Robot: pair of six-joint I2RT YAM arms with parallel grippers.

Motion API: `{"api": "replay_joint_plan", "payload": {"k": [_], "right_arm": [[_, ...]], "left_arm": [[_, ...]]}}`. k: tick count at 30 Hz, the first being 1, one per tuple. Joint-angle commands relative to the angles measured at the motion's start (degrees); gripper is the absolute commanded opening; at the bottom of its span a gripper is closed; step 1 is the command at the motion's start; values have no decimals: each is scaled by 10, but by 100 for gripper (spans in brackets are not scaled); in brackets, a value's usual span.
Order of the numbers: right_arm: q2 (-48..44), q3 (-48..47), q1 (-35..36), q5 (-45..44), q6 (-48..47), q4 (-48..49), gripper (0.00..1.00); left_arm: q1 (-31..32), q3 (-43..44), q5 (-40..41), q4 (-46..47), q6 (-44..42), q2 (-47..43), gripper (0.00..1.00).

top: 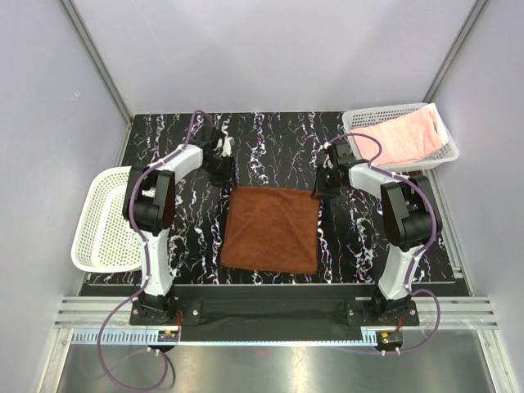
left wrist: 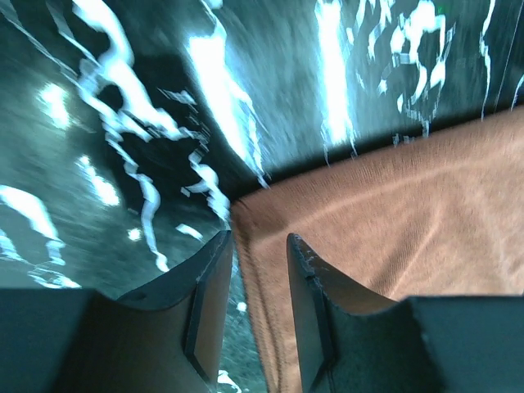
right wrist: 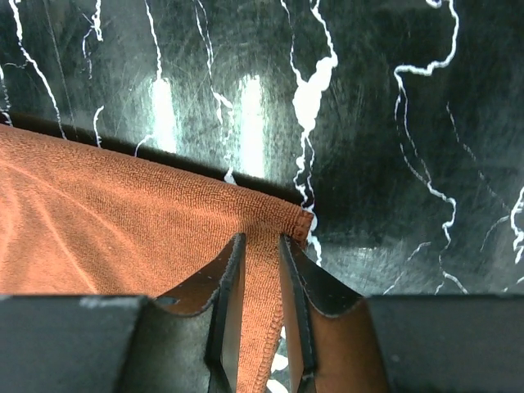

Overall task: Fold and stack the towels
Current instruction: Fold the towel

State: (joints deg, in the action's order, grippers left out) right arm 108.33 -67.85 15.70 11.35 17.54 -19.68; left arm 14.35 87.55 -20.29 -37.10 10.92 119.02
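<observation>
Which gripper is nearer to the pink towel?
Right. The right gripper is at the far right corner of the brown towel, left of the pink towel; the left gripper is at the brown towel's far left corner.

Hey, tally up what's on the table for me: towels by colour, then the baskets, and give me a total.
Rust-brown towel: 1
Pale pink towel: 1
White mesh baskets: 2
Total: 4
</observation>
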Motion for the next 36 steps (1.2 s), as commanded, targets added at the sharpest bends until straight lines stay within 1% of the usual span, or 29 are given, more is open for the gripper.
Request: {"api": "replay_joint_plan", "payload": {"k": [1, 6, 8, 10, 11, 12, 13, 14, 17, 23, 28, 30, 34, 36], "right_arm": [[26, -34, -3, -26, -37, -1, 30], [36, -47, -5, -18, -52, -10, 29], [24, -59, -5, 2, -61, -28, 31], [14, -84, -5, 39, -86, -61, 34], [12, -94, -6, 49, -96, -72, 36], [10, -103, -7, 58, -117, -83, 38], [13, -120, -15, 82, -129, -104, 41], [18, -131, -19, 95, -137, -115, 42], [44, -162, -43, 144, -170, -144, 47], [98, -236, -60, 205, -256, -206, 54], [143, -292, -65, 246, -325, -260, 55], [158, -309, -67, 263, -352, -281, 55], [212, -365, -68, 277, -381, -338, 50], [231, -374, -70, 281, -388, -347, 48]], "left_arm": [[-11, 39, 0, 3, -16, 16, 38], [-13, 47, -18, -8, -29, 20, 38], [-14, 48, -47, -7, -56, 14, 42], [-19, 52, -74, -8, -84, 8, 44], [-20, 54, -105, -10, -105, 9, 45], [-22, 54, -117, -9, -127, 9, 45], [-25, 54, -127, -7, -135, 14, 45], [-27, 58, -150, -9, -151, 18, 45], [-32, 77, -169, -24, -172, 36, 45], [-36, 96, -169, -29, -204, 41, 46], [-38, 136, -182, -65, -237, 70, 48], [-36, 152, -165, -80, -242, 83, 48], [-35, 157, -153, -96, -266, 90, 48], [-34, 164, -156, -106, -281, 94, 47]]}}
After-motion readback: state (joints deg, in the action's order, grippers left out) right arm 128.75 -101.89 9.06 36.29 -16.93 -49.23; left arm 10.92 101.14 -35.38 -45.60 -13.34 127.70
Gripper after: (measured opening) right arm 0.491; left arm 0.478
